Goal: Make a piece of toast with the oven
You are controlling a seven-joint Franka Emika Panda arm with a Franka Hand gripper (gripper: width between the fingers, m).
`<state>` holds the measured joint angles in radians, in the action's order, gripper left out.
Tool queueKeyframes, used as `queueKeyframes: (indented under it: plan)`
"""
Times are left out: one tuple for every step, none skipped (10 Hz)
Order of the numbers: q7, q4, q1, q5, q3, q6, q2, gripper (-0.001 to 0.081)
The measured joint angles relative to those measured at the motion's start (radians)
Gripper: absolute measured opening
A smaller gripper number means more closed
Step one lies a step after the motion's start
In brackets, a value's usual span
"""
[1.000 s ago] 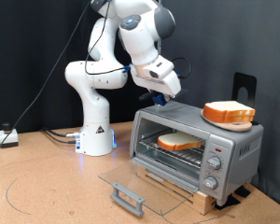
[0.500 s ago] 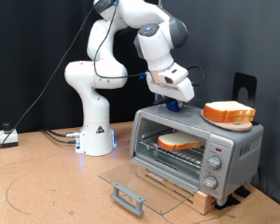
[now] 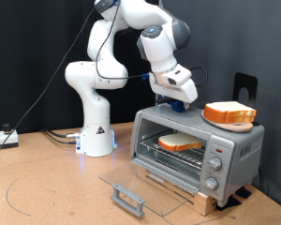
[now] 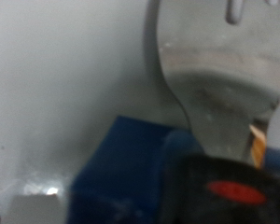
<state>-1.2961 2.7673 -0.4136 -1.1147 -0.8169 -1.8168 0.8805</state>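
Note:
The oven stands at the exterior view's right with its glass door dropped open and the grey bar handle at the front. The piece of toast lies flat on the wire rack inside. My gripper hangs just above the oven's top, near its back left corner, and holds nothing that I can see. The wrist view is blurred and very close: a grey finger, a blue pad and the silver oven top.
Two like bread slices lie stacked on a round tan plate on top of the oven, to the right of the gripper. The oven rests on a wooden board. The arm's white base stands left of it. Cables trail on the table.
The gripper has swung to the exterior view's right, from the oven's left edge to over its top, and then sunk slightly. The toast, the door and the plate have not moved.

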Motion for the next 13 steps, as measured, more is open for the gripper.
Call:
queueKeyframes:
  plan:
    - [-0.009,-0.001,0.0,-0.001,0.019,0.016,0.0,0.0792]
    - [-0.027,-0.003,0.001,-0.004,0.051,0.034,0.002,0.0792]
    - [-0.048,-0.007,0.002,-0.006,0.096,0.059,0.005,0.0807]
    - [-0.066,-0.012,0.002,-0.006,0.146,0.086,0.012,0.0807]
    - [-0.077,-0.016,0.002,-0.006,0.193,0.107,0.023,0.0809]
    - [-0.079,-0.024,0.002,0.001,0.232,0.123,0.034,0.0809]
    - [-0.079,-0.029,0.002,0.005,0.253,0.133,0.047,0.0809]
    - [-0.079,-0.027,0.002,0.005,0.25,0.133,0.044,0.0809]
    - [-0.091,-0.026,-0.001,0.005,0.255,0.134,0.036,0.0809]
    - [-0.117,-0.026,-0.015,0.015,0.272,0.136,0.017,0.0809]
    - [-0.141,-0.028,-0.037,0.028,0.302,0.154,-0.011,0.0809]
    - [-0.153,-0.031,-0.058,0.046,0.333,0.176,-0.04,0.0809]
    - [-0.157,-0.037,-0.082,0.076,0.361,0.195,-0.067,0.0809]
